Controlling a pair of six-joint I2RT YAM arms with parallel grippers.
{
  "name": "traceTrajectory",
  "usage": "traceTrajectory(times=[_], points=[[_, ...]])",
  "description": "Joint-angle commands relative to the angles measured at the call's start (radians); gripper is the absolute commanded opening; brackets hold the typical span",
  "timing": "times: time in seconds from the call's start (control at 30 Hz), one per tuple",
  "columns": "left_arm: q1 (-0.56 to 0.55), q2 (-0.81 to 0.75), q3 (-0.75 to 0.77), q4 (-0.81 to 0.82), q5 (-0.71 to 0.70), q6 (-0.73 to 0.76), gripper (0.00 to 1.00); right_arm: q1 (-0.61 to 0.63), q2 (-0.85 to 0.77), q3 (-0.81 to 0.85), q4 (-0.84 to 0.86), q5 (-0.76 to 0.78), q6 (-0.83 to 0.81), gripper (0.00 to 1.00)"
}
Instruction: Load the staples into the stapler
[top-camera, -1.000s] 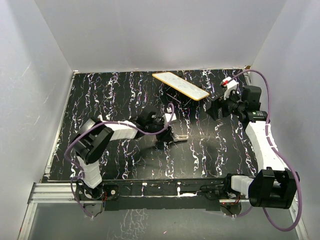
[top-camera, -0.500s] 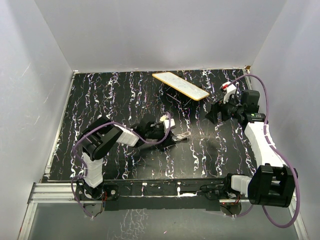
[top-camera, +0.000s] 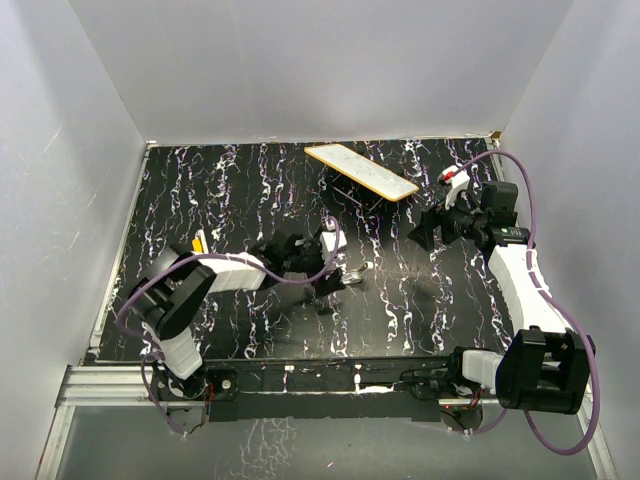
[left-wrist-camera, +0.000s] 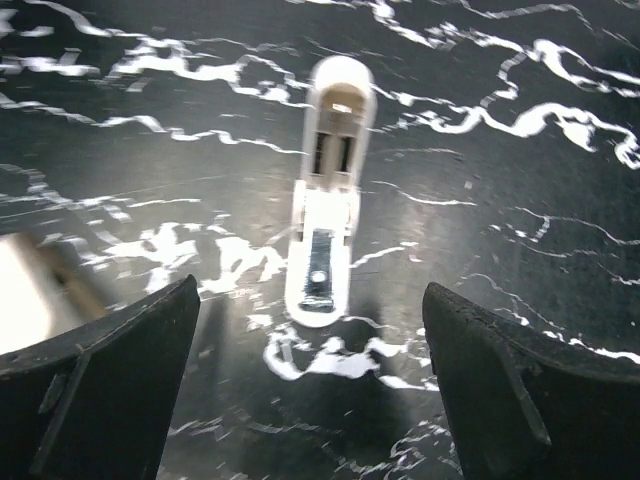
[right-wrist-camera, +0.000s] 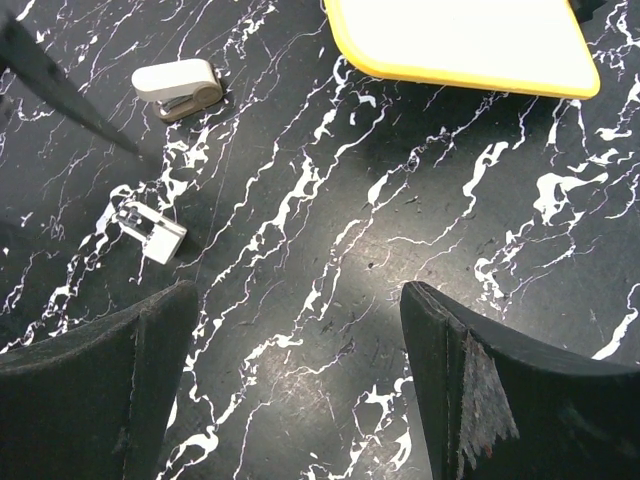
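One stapler (left-wrist-camera: 328, 190) lies on the black marbled table (top-camera: 250, 180) near its middle, arms spread out flat, inner side up. Left gripper (left-wrist-camera: 310, 295) sits low right at the stapler, fingers (left-wrist-camera: 110, 390) spread wide either side of its near end, touching nothing. Orange stick (top-camera: 200, 242) lies well left of the stapler. Yellow-edged board (top-camera: 361, 171) sits well beyond the stapler. Right gripper (right-wrist-camera: 298, 300) is well right of the stapler, fingers spread, holding nothing.

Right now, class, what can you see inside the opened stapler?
The stapler lies spread open: two dark slots and a dark channel show. Whether it is loaded is too blurred to tell.
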Motion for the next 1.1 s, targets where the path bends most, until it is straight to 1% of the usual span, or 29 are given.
traceTrajectory(times=[0.0, 0.03, 0.1, 0.2, 0.3, 0.37, 0.47, 0.57, 0.7, 0.77, 0.87, 0.97, 1.07], points=[[0.056, -0.106, 0.126, -0.346, -0.167, 0.009, 0.92, -0.006, -0.031, -0.006, 0.055, -0.030, 0.007, 0.85], [0.064, -0.115, 0.143, -0.396, -0.180, 0.016, 0.92, -0.006, -0.031, -0.003, 0.057, -0.036, 0.007, 0.85], [0.071, -0.139, 0.138, -0.427, -0.220, 0.017, 0.91, -0.005, -0.029, 0.000, 0.057, -0.042, 0.009, 0.85], [0.071, -0.151, 0.092, -0.364, -0.311, 0.006, 0.91, -0.006, -0.024, 0.006, 0.057, -0.052, 0.010, 0.85], [0.075, -0.099, 0.096, -0.314, -0.420, -0.027, 0.91, -0.006, -0.023, 0.007, 0.055, -0.062, 0.012, 0.85], [0.079, -0.050, 0.117, -0.302, -0.431, -0.036, 0.89, -0.006, -0.024, 0.005, 0.054, -0.062, 0.012, 0.85], [0.078, 0.012, 0.130, -0.241, -0.427, -0.023, 0.86, -0.006, -0.033, -0.006, 0.055, -0.061, 0.011, 0.85], [0.079, 0.065, 0.145, -0.196, -0.417, -0.015, 0.81, -0.005, -0.042, -0.018, 0.057, -0.054, 0.009, 0.85], [0.077, 0.122, 0.136, -0.116, -0.402, -0.030, 0.76, -0.006, -0.049, -0.026, 0.063, -0.052, 0.008, 0.86], [0.077, 0.147, 0.135, -0.084, -0.410, -0.043, 0.71, -0.005, -0.045, -0.024, 0.060, -0.056, 0.009, 0.86], [0.077, 0.173, 0.143, -0.073, -0.416, -0.062, 0.61, -0.005, -0.037, -0.016, 0.054, -0.059, 0.010, 0.86], [0.077, 0.187, 0.153, -0.097, -0.416, -0.072, 0.45, -0.006, -0.033, -0.012, 0.053, -0.061, 0.010, 0.86], [0.077, 0.185, 0.156, -0.139, -0.418, -0.073, 0.32, -0.006, -0.024, -0.007, 0.052, -0.066, 0.011, 0.86]])
